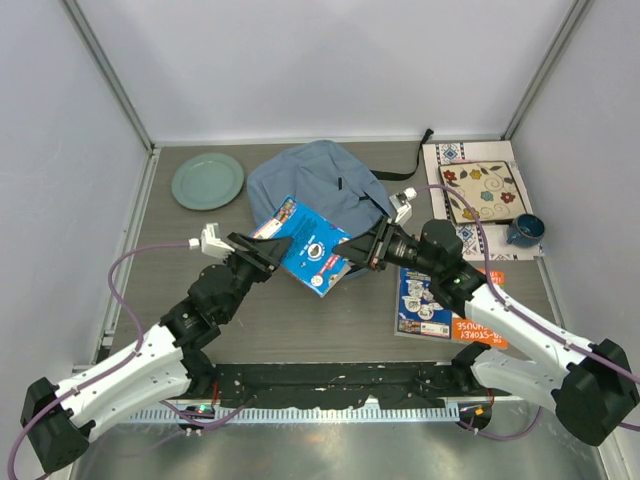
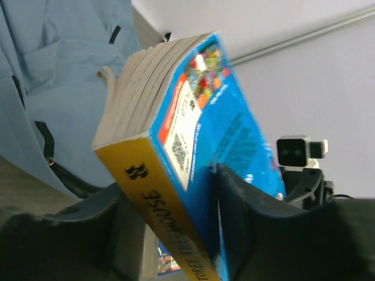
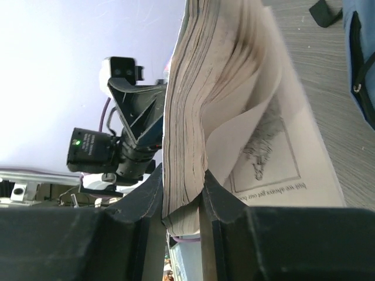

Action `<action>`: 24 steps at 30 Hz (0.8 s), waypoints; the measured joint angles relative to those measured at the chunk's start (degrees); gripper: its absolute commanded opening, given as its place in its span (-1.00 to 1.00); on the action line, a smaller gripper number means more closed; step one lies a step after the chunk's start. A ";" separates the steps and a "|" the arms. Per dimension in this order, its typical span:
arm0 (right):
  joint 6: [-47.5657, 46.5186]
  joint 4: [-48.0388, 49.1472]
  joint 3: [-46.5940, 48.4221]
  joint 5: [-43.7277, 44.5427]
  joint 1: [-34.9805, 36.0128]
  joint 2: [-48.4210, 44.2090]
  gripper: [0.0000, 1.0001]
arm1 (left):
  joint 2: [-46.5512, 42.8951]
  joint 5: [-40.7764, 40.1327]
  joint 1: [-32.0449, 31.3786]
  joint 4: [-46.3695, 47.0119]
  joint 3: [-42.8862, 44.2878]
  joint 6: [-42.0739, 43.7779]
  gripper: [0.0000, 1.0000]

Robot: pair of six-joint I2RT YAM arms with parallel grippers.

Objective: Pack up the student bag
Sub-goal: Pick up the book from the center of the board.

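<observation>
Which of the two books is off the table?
The blue paperback clamped between the left gripper and right gripper, in the air by the student bag. The other book lies flat on the table, partly under the right arm.

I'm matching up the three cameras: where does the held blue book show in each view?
Top external: blue book at centre, held up at the student bag's near edge.
Left wrist: fills the middle, yellow spine toward camera, blue cover facing right.
Right wrist: its page edges stand upright at centre, pages fanned rightward.
Shared landmark: the student bag, upper left in left wrist, top right edge in right wrist.
</observation>
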 measured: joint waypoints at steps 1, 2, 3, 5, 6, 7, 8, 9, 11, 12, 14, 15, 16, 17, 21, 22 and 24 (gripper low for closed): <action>0.15 0.09 0.00 -0.13 -0.11 0.57 -0.98 | 0.00 -0.28 0.00 0.70 0.00 0.22 -0.78; 0.31 -0.07 0.00 -0.13 -0.22 1.16 -0.92 | -0.04 -0.55 0.00 1.33 0.04 0.24 -1.00; -0.17 -0.74 0.00 -0.39 -0.28 1.90 -0.42 | -0.07 -0.52 0.00 2.78 0.07 -0.90 -1.00; -0.44 -2.49 -0.11 0.09 -0.39 3.15 0.20 | -0.22 -0.57 -0.02 3.67 0.81 0.35 -1.00; -1.36 -4.11 0.00 0.15 -0.44 3.50 0.67 | -0.33 -0.70 -0.02 3.63 1.03 0.90 -1.00; -1.70 -6.08 0.04 0.31 -0.39 3.43 0.67 | -0.46 -0.72 -0.09 3.50 1.07 1.57 -1.00; -2.12 -7.58 0.11 1.11 -0.39 3.28 0.68 | -0.39 -0.79 -0.11 3.04 1.07 1.92 -1.00; -3.41 -10.14 0.48 2.86 -0.28 3.08 0.68 | -0.50 -0.96 -0.13 2.16 1.07 2.58 -1.00; -4.87 -15.91 0.68 7.06 -0.35 1.38 0.68 | -1.11 -1.90 -0.15 0.24 1.07 3.52 -1.00; -5.29 -18.43 0.61 8.96 -0.48 0.02 0.69 | -1.86 -2.58 -0.15 -1.14 1.07 4.24 -1.00; -5.11 -20.35 -0.66 11.58 -0.72 -3.56 0.70 | -3.21 -3.89 -0.15 -2.58 1.07 5.27 -1.00; -4.61 -19.50 -1.95 11.69 -0.87 -5.22 0.70 | -3.89 -4.46 -0.15 -3.08 1.07 5.77 -1.00; -3.76 -18.10 -3.87 11.54 -0.87 -7.06 0.70 | -4.35 -4.87 -0.15 -3.39 1.07 5.99 -1.00; -2.21 -16.48 -5.77 11.13 -0.83 -8.31 0.70 | -4.57 -5.29 -0.15 -3.43 1.07 6.29 -1.00; 5.11 -7.28 -13.75 8.46 -0.70 -8.04 0.71 | -2.91 -5.92 -0.15 -2.58 1.31 7.13 -1.00; 6.27 -6.10 -14.58 8.15 -0.61 -7.39 0.71 | -1.86 -5.88 -0.13 -1.99 1.38 7.10 -1.00; 8.74 -3.63 -15.21 7.67 -0.35 -5.90 0.71 | 0.50 -5.57 -0.15 -0.72 1.38 6.97 -1.00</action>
